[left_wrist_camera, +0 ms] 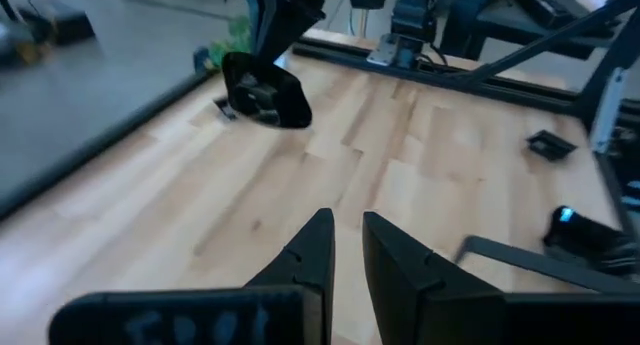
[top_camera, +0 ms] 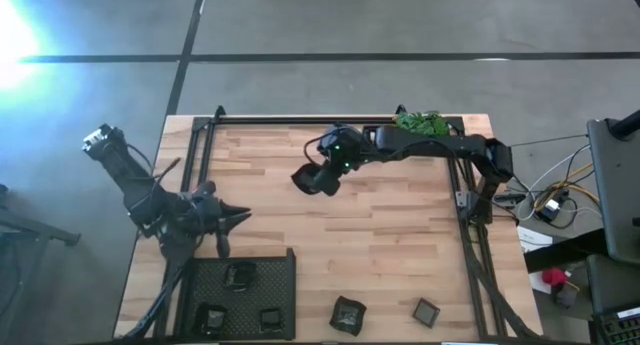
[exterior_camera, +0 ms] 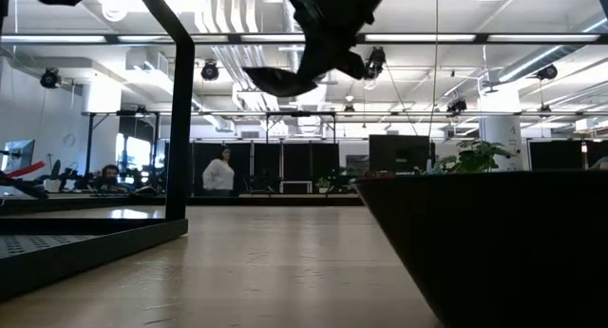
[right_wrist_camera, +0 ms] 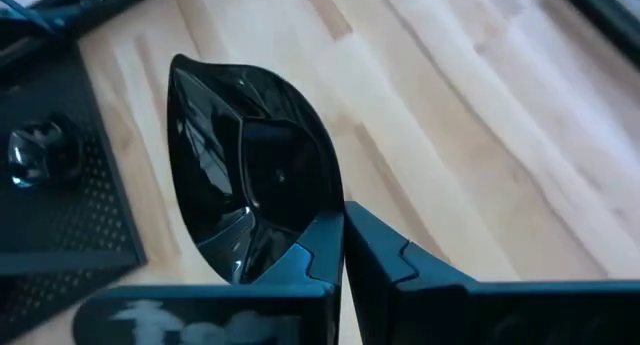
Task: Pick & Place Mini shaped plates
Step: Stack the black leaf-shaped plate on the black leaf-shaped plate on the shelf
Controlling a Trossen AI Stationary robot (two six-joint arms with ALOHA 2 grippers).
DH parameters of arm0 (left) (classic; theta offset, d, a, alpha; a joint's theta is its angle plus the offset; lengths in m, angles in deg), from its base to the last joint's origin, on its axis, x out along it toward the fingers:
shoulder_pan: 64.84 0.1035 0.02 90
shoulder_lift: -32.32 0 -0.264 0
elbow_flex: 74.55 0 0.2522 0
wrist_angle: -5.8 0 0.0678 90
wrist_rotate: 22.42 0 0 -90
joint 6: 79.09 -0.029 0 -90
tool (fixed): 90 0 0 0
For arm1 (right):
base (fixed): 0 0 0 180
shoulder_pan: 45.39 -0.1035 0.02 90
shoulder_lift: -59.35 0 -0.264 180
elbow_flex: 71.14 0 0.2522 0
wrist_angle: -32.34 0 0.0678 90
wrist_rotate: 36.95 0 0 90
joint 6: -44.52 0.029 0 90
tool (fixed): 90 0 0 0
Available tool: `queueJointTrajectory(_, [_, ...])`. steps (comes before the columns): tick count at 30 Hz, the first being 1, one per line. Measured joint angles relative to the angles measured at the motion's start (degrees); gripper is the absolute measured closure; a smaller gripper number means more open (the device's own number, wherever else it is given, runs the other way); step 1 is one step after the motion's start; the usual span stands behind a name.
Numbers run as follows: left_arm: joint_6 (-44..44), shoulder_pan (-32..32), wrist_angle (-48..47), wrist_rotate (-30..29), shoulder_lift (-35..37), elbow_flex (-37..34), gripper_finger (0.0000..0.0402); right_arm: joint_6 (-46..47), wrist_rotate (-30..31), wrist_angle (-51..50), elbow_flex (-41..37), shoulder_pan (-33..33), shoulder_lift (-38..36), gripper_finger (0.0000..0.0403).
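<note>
My right gripper (top_camera: 315, 177) is over the middle of the table, raised well above it, shut on a glossy black pointed-oval mini plate (right_wrist_camera: 250, 165), which also shows in the low view (exterior_camera: 285, 79). My left gripper (left_wrist_camera: 345, 245) hovers empty over the table's left side, just beyond the black mesh tray (top_camera: 200, 285), its fingers a narrow gap apart. Three mini plates (top_camera: 238, 275) lie in the tray. Two more mini plates (top_camera: 348, 315) (top_camera: 427, 311) lie flat on the wood near the table's near edge. My right gripper pinches the plate's rim (right_wrist_camera: 318, 230) between its two fingers, at one end of the plate, one finger on the hollow inner face and one on the outer. The plate is lifted clear of the table and sticks out past the fingertips, tilted on edge.
A green leafy plant (top_camera: 420, 122) stands at the table's far edge. A black metal frame (top_camera: 330, 120) runs around the table. Bare wood lies between the tray and the far edge. People show in the room far behind (exterior_camera: 220, 171).
</note>
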Motion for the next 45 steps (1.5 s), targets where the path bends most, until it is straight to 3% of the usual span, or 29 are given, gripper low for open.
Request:
queueJointTrajectory(5, [-10.7, 6.1, 5.1, 0.0, 0.0, 0.0, 0.0353, -0.6, 3.3, 0.1, 2.4, -1.2, 0.9, 0.0395])
queueJointTrajectory(11, [-17.2, 13.3, 11.0, 1.0, -0.1, 0.0, 0.0353, -0.7, 3.8, 0.3, 3.0, -1.2, 2.0, 0.0395])
queueJointTrajectory(18, [-22.1, 20.8, 12.6, 7.5, -1.0, 0.3, 0.0353, -1.6, 3.8, 0.6, 2.9, -1.6, 3.1, 0.0395])
queueJointTrajectory(25, [-26.4, 28.5, 13.7, 16.0, -7.0, 3.4, 0.0353, -3.7, 3.8, 3.5, 3.0, -3.1, 3.3, 0.0395])
queueJointTrajectory(34, [-28.0, 31.0, 13.5, 17.0, -13.2, 7.2, 0.0353, -5.9, 3.8, 3.5, 3.6, -4.9, 3.3, 0.0395])
queueJointTrajectory(45, [-22.9, 32.9, 13.5, 16.4, -17.9, 8.3, 0.0353, -7.6, 4.8, 3.4, 3.6, -6.5, 3.3, 0.0395])
